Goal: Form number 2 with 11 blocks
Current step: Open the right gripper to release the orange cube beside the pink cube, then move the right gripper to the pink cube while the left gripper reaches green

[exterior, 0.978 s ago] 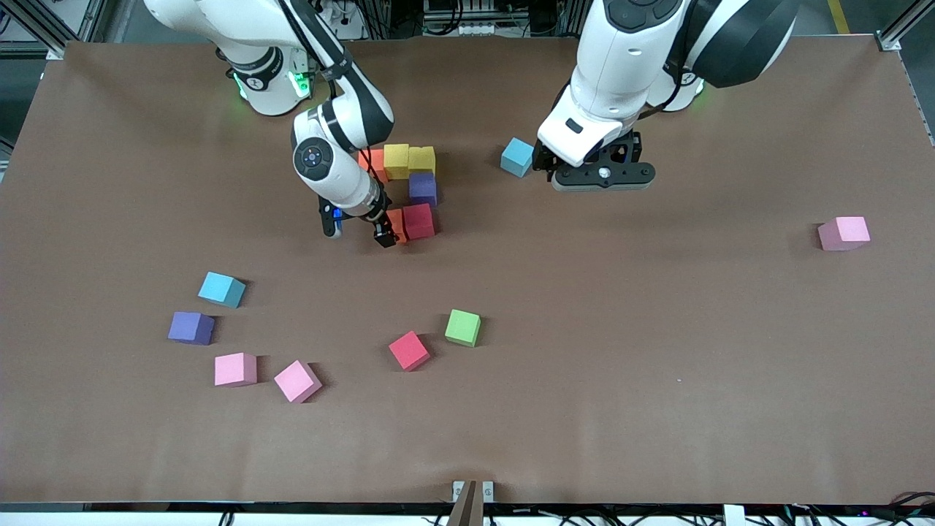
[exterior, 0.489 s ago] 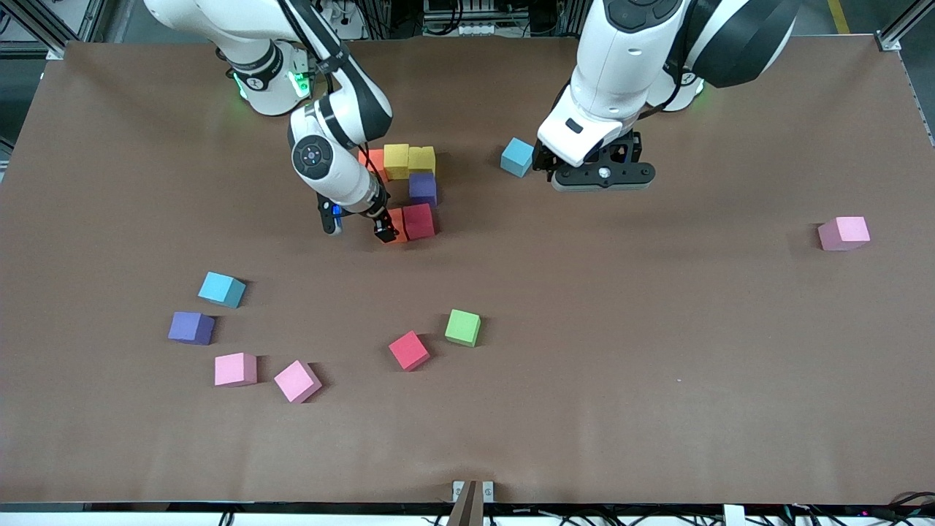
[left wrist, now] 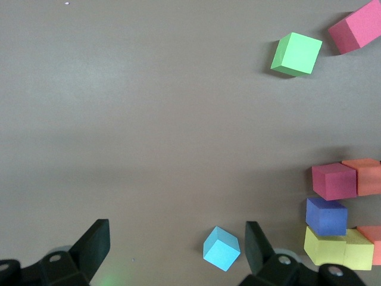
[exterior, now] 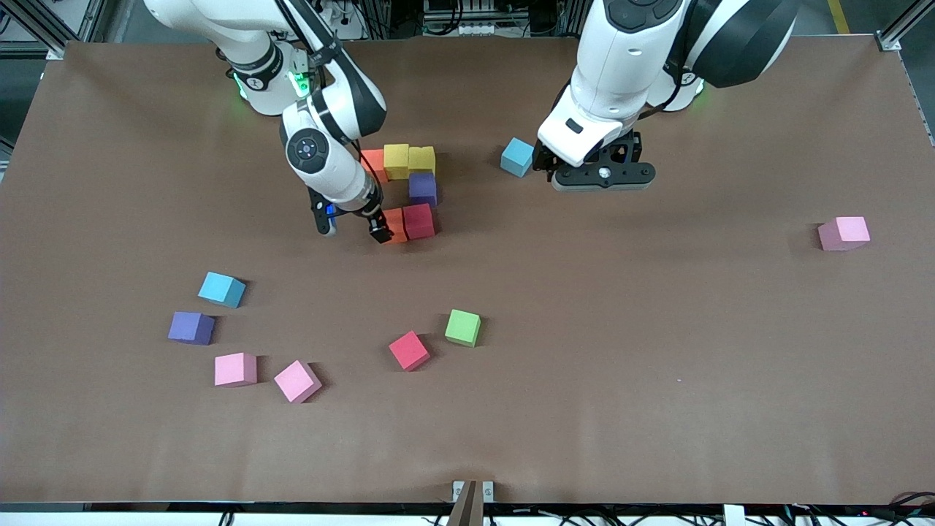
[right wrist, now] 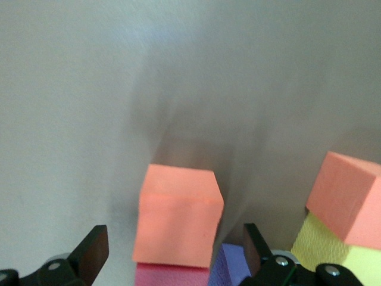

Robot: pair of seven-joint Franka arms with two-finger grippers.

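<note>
Meanwhile, saw right gripper (exterior: 353, 228) wide open just beside orange block (exterior: 395, 224), at its nine o'clock; left gripper (exterior: 603, 177) open, waiting.

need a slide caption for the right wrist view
Open right gripper above an orange block set beside the red block of the unfinished number 2.

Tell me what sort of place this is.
Probably a robotics lab workcell: a brown table framed by aluminium rails, cables and equipment beside the arm bases, and coloured foam blocks laid out for practice.
</note>
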